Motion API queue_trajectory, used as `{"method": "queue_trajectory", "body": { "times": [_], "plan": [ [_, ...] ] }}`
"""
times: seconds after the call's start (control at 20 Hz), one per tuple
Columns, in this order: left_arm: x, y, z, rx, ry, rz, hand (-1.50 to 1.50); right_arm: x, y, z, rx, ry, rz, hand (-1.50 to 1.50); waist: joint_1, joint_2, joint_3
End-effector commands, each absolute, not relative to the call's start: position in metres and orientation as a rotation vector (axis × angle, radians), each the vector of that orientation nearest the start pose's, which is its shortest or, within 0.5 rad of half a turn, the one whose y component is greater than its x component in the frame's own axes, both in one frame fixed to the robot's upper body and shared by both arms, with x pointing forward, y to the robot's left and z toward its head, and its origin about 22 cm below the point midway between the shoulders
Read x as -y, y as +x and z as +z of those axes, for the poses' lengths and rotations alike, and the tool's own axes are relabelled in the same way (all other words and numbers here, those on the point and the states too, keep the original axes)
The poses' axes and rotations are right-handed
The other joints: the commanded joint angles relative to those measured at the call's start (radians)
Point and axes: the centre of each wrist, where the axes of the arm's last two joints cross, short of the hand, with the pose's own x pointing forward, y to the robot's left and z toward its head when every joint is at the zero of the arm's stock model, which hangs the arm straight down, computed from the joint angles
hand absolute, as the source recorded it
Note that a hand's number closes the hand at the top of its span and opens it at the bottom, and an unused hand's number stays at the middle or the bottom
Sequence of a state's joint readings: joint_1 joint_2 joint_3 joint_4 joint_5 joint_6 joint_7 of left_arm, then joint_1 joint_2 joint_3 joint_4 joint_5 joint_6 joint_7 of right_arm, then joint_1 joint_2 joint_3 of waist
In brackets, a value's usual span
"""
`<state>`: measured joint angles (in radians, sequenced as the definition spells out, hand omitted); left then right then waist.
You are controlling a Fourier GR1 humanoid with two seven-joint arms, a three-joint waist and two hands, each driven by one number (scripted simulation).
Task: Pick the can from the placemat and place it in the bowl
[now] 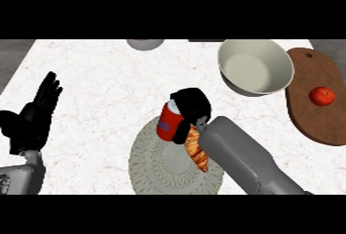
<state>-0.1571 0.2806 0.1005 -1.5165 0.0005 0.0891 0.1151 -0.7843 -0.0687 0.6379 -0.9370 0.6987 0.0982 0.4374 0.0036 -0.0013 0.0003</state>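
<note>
Counter [101,82] open between placemat [159,169] and bowl [255,66], right hand [192,107] curled round red can [167,121], perhaps off the mat, left hand [37,116] relaxed at left edge.

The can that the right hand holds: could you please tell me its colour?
The can is red with a blue mark, best seen in head view.

Left hand [32,118], left of frame: black all over, matte, with slim fingers and a thicker thumb. Narrows to a grey wrist, then joins left forearm [25,177] at lower left; grey shell there, flat-sided. Right hand [192,106], centre of frame: same black, with a rounded back. Meets right forearm [245,157], lower right: smooth grey casing, tube-like, lighter along its upper side, darker underneath. Widens toward the bottom edge.
</note>
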Motion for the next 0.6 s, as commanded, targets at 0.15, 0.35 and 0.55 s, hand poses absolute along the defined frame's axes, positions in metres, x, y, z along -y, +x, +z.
{"method": "queue_trajectory", "body": {
  "times": [0.15,0.35,0.55],
  "plan": [
    [-0.316,0.262,0.054,1.548,0.334,-0.057,0.0,0.074,0.346,0.107,1.453,-0.916,1.288,1.5,-0.019,-0.014,0.0],
    [-0.317,0.272,0.056,1.534,0.358,-0.042,0.0,0.064,0.337,0.171,1.654,-1.021,1.007,1.5,-0.038,-0.016,0.0],
    [-0.306,0.269,0.045,1.562,0.352,-0.045,0.0,0.099,0.33,0.202,1.69,-1.0,0.87,1.5,-0.021,-0.006,0.0]
  ]
}}
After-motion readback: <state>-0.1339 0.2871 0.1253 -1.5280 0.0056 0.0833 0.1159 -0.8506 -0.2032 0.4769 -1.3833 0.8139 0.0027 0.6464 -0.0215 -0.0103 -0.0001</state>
